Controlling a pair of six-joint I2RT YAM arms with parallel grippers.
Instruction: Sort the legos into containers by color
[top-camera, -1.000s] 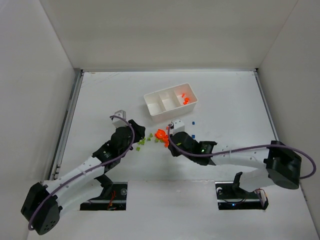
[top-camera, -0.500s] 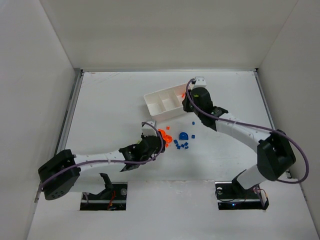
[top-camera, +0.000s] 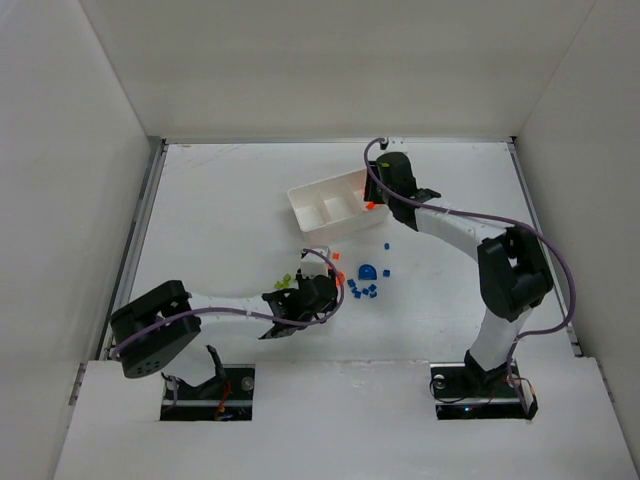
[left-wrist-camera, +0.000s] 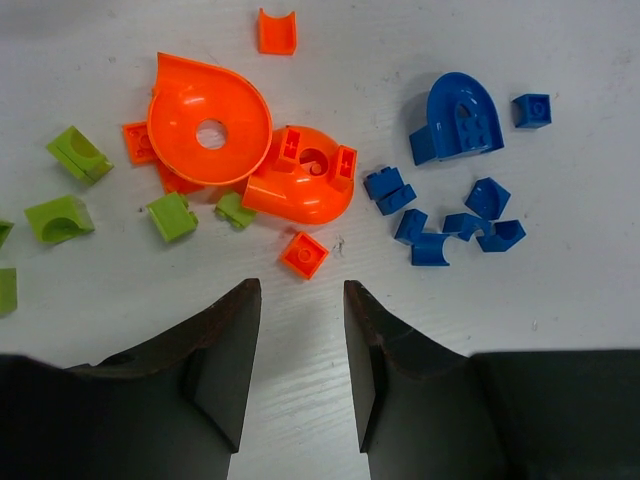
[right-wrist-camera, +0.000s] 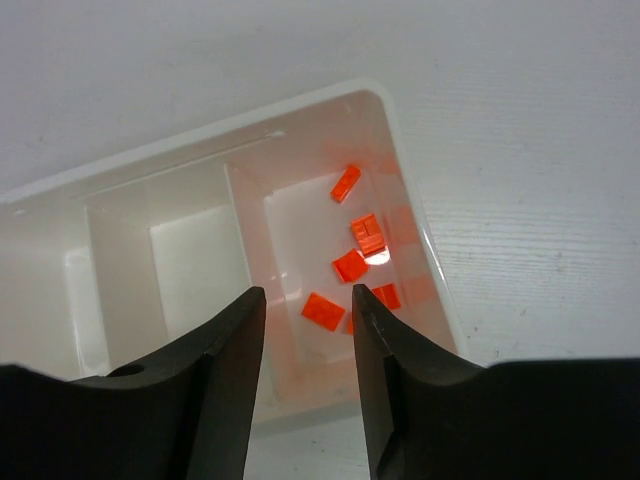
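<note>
Right hand (right-wrist-camera: 305, 295) gapes empty over small glossy orange legos (right-wrist-camera: 350, 266), perhaps six.

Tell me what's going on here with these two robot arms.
They're sorting legos by colour into a white tray. The right gripper hangs open over the end compartment, which holds several orange bricks; the other two look bare. The left gripper is open and empty above a small orange brick on the table, with larger orange pieces, blue bricks and green bricks loose nearby.
</note>
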